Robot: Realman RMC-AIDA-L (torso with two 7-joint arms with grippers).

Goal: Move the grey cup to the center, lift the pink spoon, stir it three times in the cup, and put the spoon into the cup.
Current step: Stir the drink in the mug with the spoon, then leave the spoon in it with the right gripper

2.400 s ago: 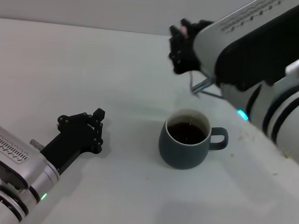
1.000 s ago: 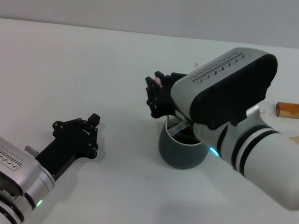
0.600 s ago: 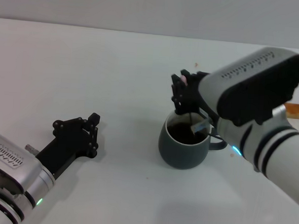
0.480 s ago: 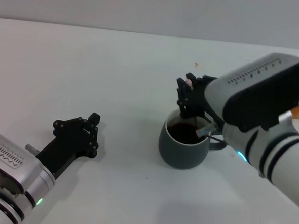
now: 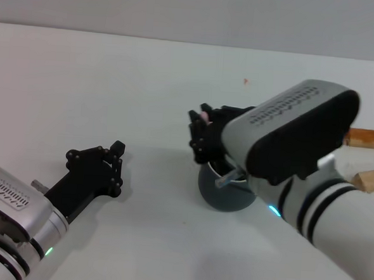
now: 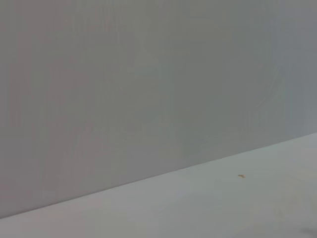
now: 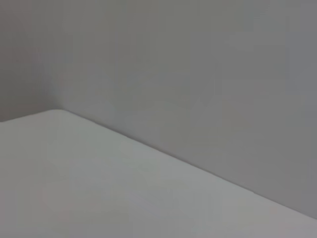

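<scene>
Left gripper: you are seeing it lying low over the white table, well left of the cup, gripping nothing; its fingers are closed.
Right gripper: you are watching it hanging right above the cup's left rim, its black fingers clenching the pink spoon.
Pink spoon: you are seeing only a small pink tip peeking out between the fingers; the rest is hiding behind the gripper.
Grey cup: it is sitting near the table's middle, mostly covered by the right arm; only its lower body is showing.
Wooden blocks: they are lying at the far right, apart from the cup.
</scene>
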